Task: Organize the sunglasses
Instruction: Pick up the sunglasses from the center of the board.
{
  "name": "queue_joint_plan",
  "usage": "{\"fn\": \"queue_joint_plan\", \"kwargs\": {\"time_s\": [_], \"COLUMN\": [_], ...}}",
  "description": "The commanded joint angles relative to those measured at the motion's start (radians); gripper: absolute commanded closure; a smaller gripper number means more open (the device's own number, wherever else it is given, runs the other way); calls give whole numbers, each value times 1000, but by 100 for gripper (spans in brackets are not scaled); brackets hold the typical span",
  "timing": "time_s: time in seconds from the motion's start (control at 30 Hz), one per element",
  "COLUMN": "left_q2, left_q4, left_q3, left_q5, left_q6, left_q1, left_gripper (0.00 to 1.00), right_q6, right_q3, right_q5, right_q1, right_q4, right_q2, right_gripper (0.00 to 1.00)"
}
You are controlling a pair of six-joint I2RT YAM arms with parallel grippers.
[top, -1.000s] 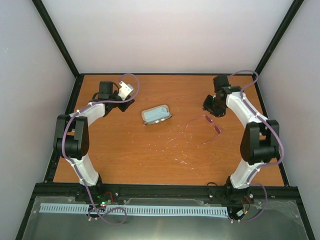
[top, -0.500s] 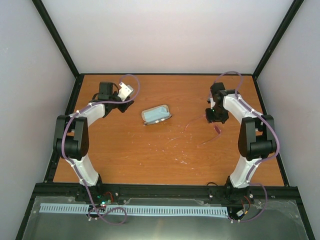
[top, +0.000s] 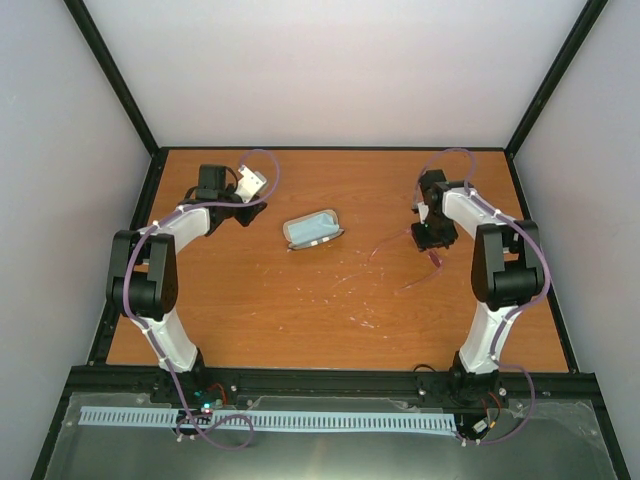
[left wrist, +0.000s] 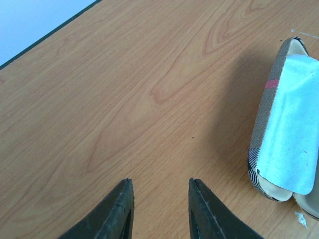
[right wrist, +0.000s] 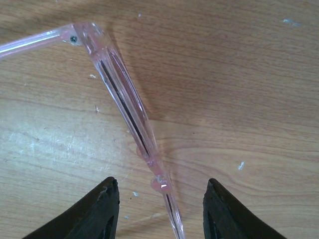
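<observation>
The pink sunglasses point(top: 432, 256) lie unfolded on the table at the right. In the right wrist view their translucent pink front point(right wrist: 130, 112) runs down between my fingers, nose pads near the tips. My right gripper point(top: 430, 236) point(right wrist: 162, 191) is open, straddling the frame's bridge just above the table, not touching it. The brown striped case point(top: 314, 229) lies open at the table's middle with the light blue cloth point(left wrist: 291, 129) in it; it also shows in the left wrist view point(left wrist: 259, 149). My left gripper point(top: 243, 208) point(left wrist: 159, 191) is open and empty, left of the case.
The wooden table point(top: 300, 310) has black rails along its left and right edges and grey walls around it. Small white specks and scuffs mark the wood near the sunglasses.
My right gripper has moved in from the back right and lowered over the sunglasses' front. The left arm and the case have not moved.
</observation>
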Motion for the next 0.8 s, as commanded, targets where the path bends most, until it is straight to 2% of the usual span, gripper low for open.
{"fn": "queue_joint_plan", "kwargs": {"time_s": [0.0, 0.13, 0.53, 0.67, 0.77], "left_q2": [-30, -25, -10, -16, -19], "left_q4": [-8, -9, -4, -19, -54], "left_q3": [11, 15, 42, 98, 168], "left_q5": [0, 0, 24, 73, 158], "left_q6": [13, 10, 8, -14, -50], "left_q1": [3, 3, 3, 3, 3], "left_gripper": [68, 68, 68, 68, 69], "right_q6": [-16, -14, 0, 20, 29], "right_q3": [27, 43, 85, 163, 213], "right_q5": [2, 6, -30, -63, -195], "right_q1": [-3, -3, -3, 17, 37], "right_q4": [12, 15, -5, -59, -89], "right_q2": [24, 49, 84, 23, -60], "right_gripper": [56, 62, 97, 97, 97]}}
